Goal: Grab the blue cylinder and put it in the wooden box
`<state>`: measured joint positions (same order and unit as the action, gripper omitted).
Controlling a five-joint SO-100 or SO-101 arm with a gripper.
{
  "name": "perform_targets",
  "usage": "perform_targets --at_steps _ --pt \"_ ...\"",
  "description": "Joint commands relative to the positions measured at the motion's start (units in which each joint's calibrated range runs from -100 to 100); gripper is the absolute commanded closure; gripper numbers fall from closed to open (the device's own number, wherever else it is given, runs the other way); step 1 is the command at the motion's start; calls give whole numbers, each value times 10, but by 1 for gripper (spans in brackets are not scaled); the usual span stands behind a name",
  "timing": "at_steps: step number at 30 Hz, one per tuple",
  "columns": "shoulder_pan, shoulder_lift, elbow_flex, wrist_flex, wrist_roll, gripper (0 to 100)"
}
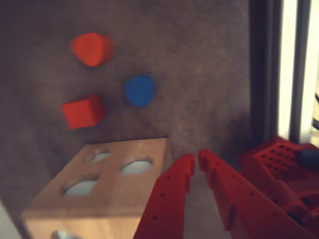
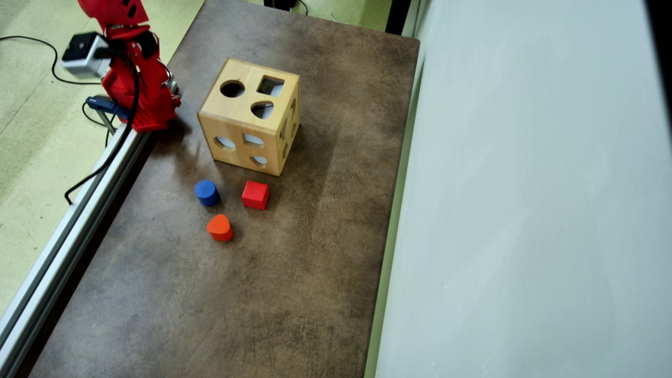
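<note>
wooden box (image 2: 242, 123) (holed faces), blue cylinder (image 2: 207, 192) outside

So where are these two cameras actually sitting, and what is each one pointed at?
Wrist view: rides on the arm, looking down past the red fingers at the small dark-blue cylinder block and the top of the large light-wood box with shaped holes.
Overhead view: fixed above, looking down on the brown table; the red arm stands at the upper left, folded back.
Both share the box, the blue cylinder, the red cube and the orange rounded-triangle block.
</note>
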<state>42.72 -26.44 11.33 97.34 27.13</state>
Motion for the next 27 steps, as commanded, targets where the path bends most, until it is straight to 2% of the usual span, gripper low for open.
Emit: perform_targets --at_steps 1,8,15,22,27 --pt "10 102 -4 3 1 97" --pt "2 218 -13 0 8 97" --pt "1 279 -2 -55 69 97" --pt "1 333 -3 -68 92 97" --pt "-10 362 -2 -139 97 97"
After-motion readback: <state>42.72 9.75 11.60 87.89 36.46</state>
